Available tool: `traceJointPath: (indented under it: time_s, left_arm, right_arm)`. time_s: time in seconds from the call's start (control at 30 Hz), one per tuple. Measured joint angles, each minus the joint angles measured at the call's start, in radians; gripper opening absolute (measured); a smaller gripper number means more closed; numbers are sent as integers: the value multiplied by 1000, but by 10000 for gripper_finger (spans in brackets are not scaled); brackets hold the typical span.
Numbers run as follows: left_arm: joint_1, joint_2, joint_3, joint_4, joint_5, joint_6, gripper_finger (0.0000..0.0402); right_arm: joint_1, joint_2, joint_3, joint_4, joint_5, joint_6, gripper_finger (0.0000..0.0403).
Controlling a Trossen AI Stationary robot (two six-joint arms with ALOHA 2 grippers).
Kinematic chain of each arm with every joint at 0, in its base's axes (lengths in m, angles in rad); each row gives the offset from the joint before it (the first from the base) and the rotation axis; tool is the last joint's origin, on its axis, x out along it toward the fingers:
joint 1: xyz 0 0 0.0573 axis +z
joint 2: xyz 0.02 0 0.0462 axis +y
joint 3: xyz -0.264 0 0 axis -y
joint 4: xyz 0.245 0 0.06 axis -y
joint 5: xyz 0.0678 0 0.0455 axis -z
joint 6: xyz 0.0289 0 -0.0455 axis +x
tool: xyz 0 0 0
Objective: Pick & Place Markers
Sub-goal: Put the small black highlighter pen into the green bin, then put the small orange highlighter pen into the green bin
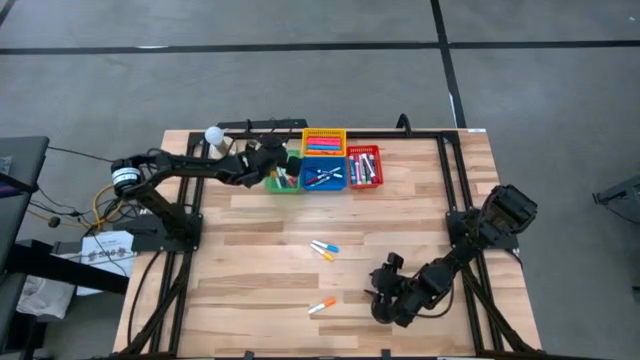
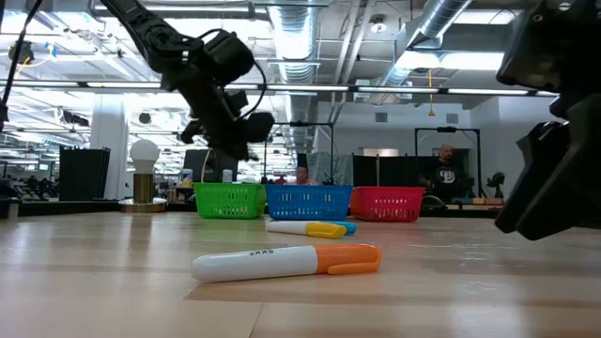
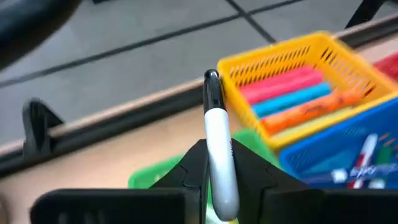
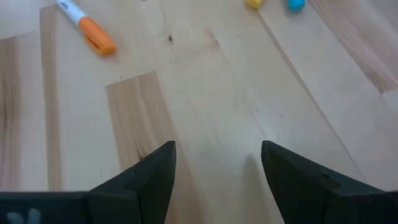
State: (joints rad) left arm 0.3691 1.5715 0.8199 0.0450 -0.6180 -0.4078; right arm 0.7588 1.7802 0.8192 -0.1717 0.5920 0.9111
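My left gripper [image 1: 268, 160] hangs over the green basket [image 1: 283, 181] at the table's far side, shut on a marker [image 3: 217, 143] with a white barrel and a black cap. On the table lie an orange-capped marker [image 1: 321, 306] and, farther back, a pair with blue and yellow caps [image 1: 323, 249]. My right gripper [image 1: 385, 296] stands open low over the wood at the near right, with nothing between its fingers; the orange-capped marker [image 4: 87, 28] lies ahead of it. My left gripper pinches the marker's white barrel [image 3: 219, 163] between its two fingers. The marker lies along the fingers and sticks out ahead of them, black cap [image 3: 212, 87] foremost. The fingers slant down from the table's left. The marker is lifted clear, above the green basket [image 3: 152, 177].
A yellow basket [image 1: 323, 141] with pink, blue and orange pens stands behind a blue basket [image 1: 324, 177], with a red basket [image 1: 364, 167] to the right, both holding markers. A white bulb-shaped thing [image 1: 214, 135] stands at the far left. Black frame rails run along the table's edges.
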Motion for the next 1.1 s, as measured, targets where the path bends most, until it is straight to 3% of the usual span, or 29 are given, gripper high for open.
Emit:
traceJointPath:
  time_s: [0.3, 0.77, 0.93, 1.1]
  left_arm:
    - [-7, 0, -97, 17, 105, -18, 56]
    - [-26, -30, -116, 51, 259, 15, 152]
    - [-142, -98, -116, 80, 282, 113, 156]
    - [-330, -151, -116, 118, 284, 173, 148]
  right_arm:
    - [12, 0, 0, 1, 17, 16, 226]
    - [11, 0, 0, 0, 38, 24, 226]
    - [11, 0, 0, 0, 38, 24, 226]
    - [11, 0, 0, 3, 38, 24, 226]
